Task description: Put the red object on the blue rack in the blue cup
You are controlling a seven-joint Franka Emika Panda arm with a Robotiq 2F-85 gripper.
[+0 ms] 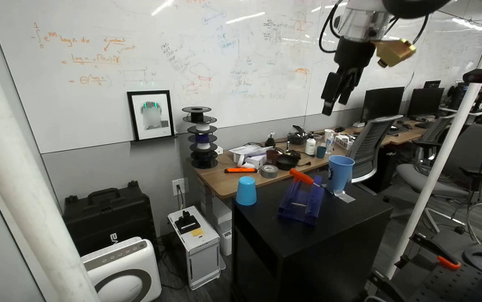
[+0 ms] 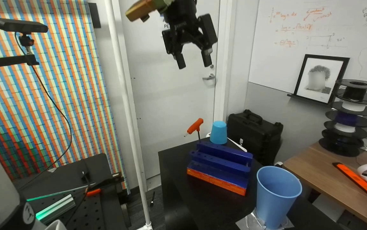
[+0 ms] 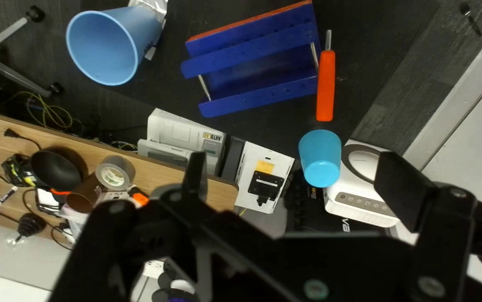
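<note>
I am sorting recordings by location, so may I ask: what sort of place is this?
Probably an office or a research lab; which of the two, I cannot tell. What shows it: a whiteboard with handwritten formulas, computer monitors and office chairs.

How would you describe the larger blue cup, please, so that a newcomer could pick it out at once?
On top of the black cabinet, find the dark blue rack. The blue cup stands beside it, mouth up with shiny tape at its base, whereas the smaller sky-blue cup is upside down.
</note>
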